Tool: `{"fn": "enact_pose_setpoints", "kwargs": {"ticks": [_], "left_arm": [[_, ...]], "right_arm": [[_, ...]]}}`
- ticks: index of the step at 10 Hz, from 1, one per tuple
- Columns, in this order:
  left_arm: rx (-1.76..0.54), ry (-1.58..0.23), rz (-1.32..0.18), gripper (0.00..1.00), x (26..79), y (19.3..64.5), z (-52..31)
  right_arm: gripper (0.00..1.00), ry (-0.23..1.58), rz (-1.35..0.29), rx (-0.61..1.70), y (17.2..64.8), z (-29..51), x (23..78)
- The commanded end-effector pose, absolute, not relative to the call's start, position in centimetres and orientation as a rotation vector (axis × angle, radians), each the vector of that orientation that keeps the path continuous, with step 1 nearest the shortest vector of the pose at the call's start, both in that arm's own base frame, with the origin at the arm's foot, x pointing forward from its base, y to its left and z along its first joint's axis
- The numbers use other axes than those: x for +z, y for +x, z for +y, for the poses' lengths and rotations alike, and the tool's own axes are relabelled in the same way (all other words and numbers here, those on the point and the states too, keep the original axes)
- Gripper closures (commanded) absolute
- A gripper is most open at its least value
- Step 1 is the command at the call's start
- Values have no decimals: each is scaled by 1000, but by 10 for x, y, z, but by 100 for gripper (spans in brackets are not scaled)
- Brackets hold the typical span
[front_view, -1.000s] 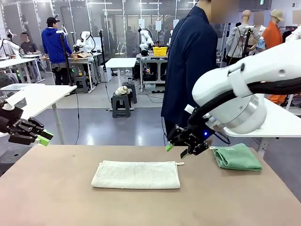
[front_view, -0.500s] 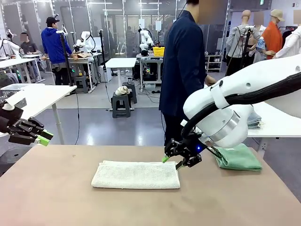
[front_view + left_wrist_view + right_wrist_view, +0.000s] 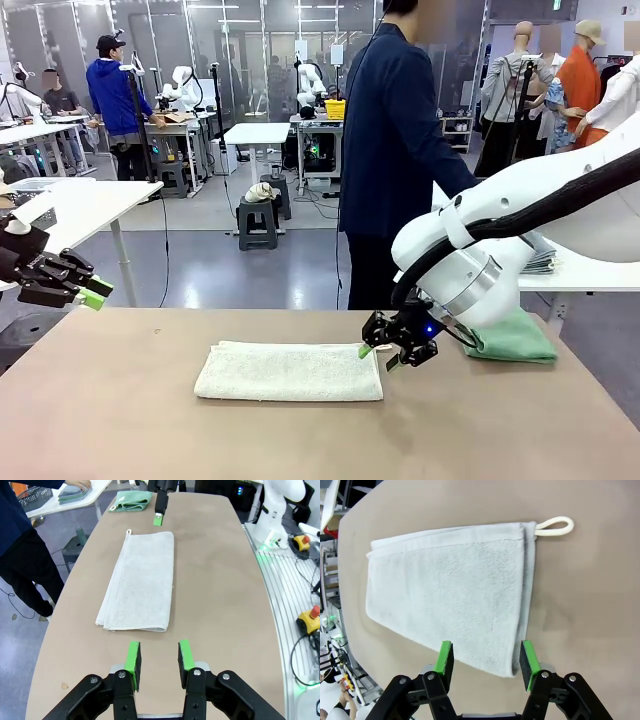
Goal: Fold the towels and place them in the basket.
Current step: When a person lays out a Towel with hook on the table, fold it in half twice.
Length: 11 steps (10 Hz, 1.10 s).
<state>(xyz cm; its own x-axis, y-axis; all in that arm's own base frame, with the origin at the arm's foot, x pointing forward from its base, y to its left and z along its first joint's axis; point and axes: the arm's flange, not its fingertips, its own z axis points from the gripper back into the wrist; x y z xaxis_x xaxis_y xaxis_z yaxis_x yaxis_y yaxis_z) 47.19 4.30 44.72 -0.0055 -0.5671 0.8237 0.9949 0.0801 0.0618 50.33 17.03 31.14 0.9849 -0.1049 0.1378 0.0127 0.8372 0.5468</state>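
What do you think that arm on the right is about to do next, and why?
Probably lower a little and close on the near right corner of the cream-white towel. The right gripper is open, its green pads straddling that folded corner just above it. The towel lies folded once lengthwise on the table, so it likely needs another fold. The left gripper hangs open, clear of the towel's other end.

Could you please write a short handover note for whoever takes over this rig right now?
Left claw: open, empty, at the table's left end.
Right claw: open, empty, low over the near right corner of the cream towel.
Cream towel: folded lengthwise, flat mid-table, loop at its far right corner.
Green towel: folded, at the table's far right edge.
Left: finish folding the cream towel, then basket both.
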Motion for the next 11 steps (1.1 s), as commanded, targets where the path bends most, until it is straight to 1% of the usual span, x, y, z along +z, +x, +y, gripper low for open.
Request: {"fn": "enact_pose_setpoints", "kwargs": {"ticks": [1, 5, 9, 11], "left_arm": [[-1396, -682, -836, 59, 447, 470, 43], [-1396, -682, -836, 59, 447, 470, 43], [-1396, -682, -836, 59, 447, 470, 43], [-1396, -682, -836, 59, 447, 470, 43]], "right_arm": [[33, 543, -179, -56, 516, 172, 307], [33, 473, -182, -66, 525, 179, 312], [33, 451, -174, -95, 523, 195, 313], [33, 399, -183, -106, 523, 202, 310]]}}
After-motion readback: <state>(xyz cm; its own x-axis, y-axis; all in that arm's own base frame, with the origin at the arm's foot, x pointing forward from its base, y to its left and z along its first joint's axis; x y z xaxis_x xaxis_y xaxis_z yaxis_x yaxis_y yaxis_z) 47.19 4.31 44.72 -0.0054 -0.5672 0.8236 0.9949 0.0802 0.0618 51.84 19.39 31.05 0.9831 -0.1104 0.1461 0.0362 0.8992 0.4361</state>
